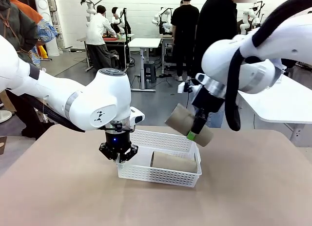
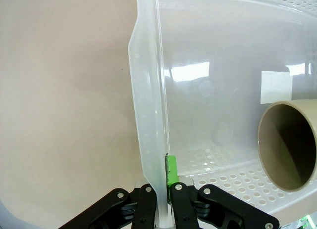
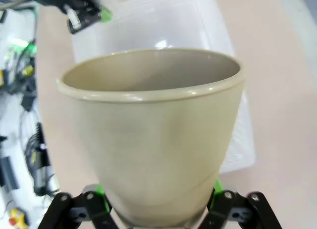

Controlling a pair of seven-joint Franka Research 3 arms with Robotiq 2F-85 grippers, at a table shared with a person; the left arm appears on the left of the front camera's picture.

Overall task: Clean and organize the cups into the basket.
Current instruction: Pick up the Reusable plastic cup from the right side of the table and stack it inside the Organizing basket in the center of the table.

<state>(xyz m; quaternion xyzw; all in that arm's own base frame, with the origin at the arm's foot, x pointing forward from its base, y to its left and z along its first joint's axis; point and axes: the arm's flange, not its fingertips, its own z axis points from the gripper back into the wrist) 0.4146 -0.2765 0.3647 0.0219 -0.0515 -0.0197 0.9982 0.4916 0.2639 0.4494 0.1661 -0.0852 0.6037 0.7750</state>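
Indoors, beige table [image 1: 253,192], lab [image 1: 146,60] behind, left pincer [image 1: 118,156] clamping basket [image 1: 161,176], right pincer [image 1: 195,131] grasping cup [image 1: 178,119]

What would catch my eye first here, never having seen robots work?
A tan cup held in mid-air by the right gripper, tilted above the far right corner of a white basket. The left gripper pinches the basket's left wall, and a second cup lies on its side inside.

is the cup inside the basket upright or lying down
Lying down: the tan cup rests lengthwise on the basket floor, mouth facing sideways in the left wrist view.
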